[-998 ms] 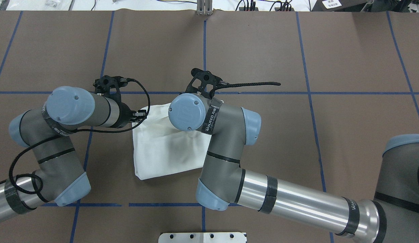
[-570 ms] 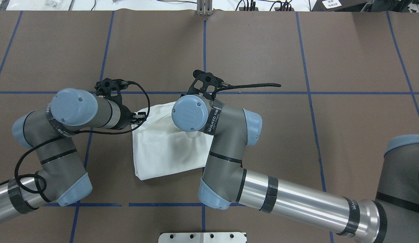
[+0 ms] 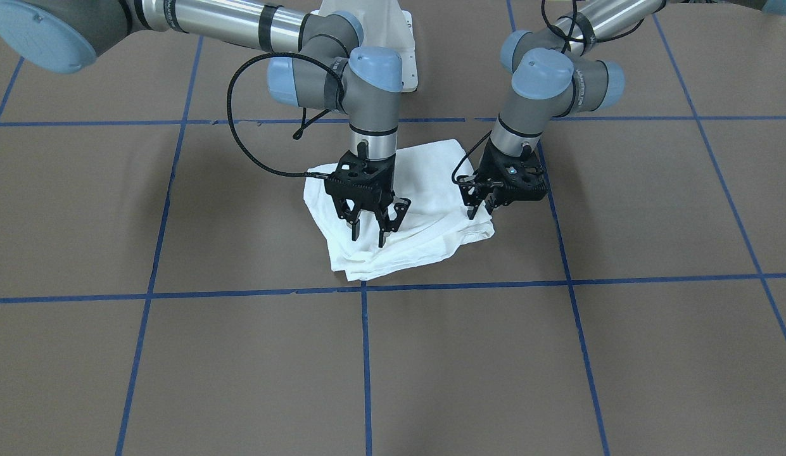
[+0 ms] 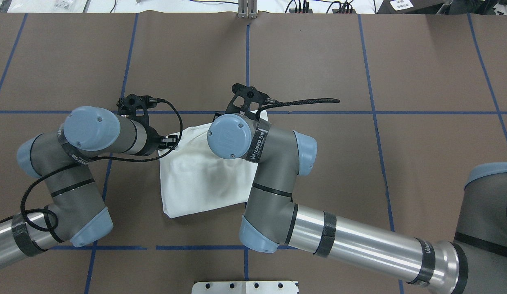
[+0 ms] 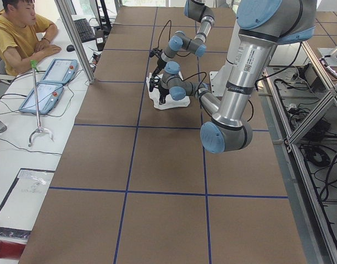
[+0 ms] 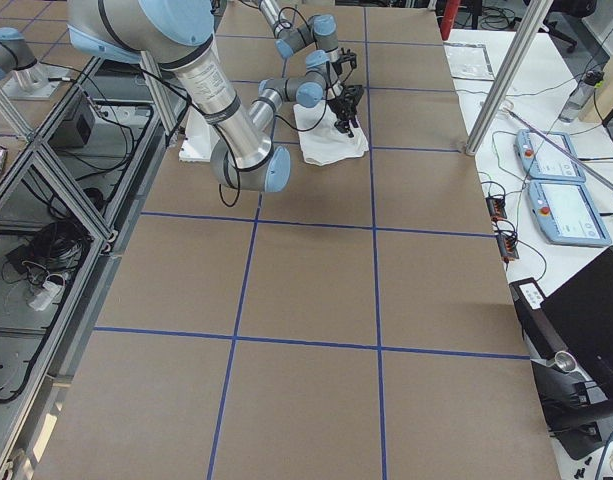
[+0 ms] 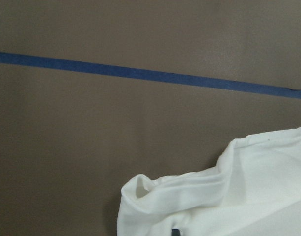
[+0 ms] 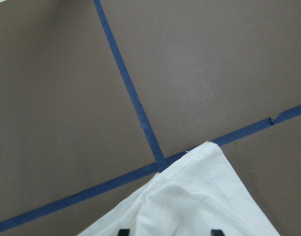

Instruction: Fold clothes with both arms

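The white long-sleeved T-shirt (image 3: 431,170) lies already folded into a compact, slightly crooked stack on the brown paper-covered bench (image 3: 177,354) with its blue tape grid, one corner sitting over a crossing of the tape lines. No printed text shows on the upward face. The black two-finger left gripper (image 3: 480,212) stands at the stack's edge on the robot's left. Its wrist camera shows a single dark tip (image 7: 176,232) at the bottom edge of the frame beside the cloth, and its fingers are partly open and still opening. The black two-finger right gripper (image 3: 373,231) hangs above the stack's other side with its fingers (image 8: 123,231) spread wide and holding nothing.

A one-sided hold is the main risk. If the left arm grips the cloth and pulls or lifts while the right has no hold, the stack would likely swivel or drag and the fold would skew. The loose layers at the operators' edge (already fanned and uneven) could snag singly when the right fingers come down, peeling the stack open. Both wrists work close together, so a careless sweep could knock them together.
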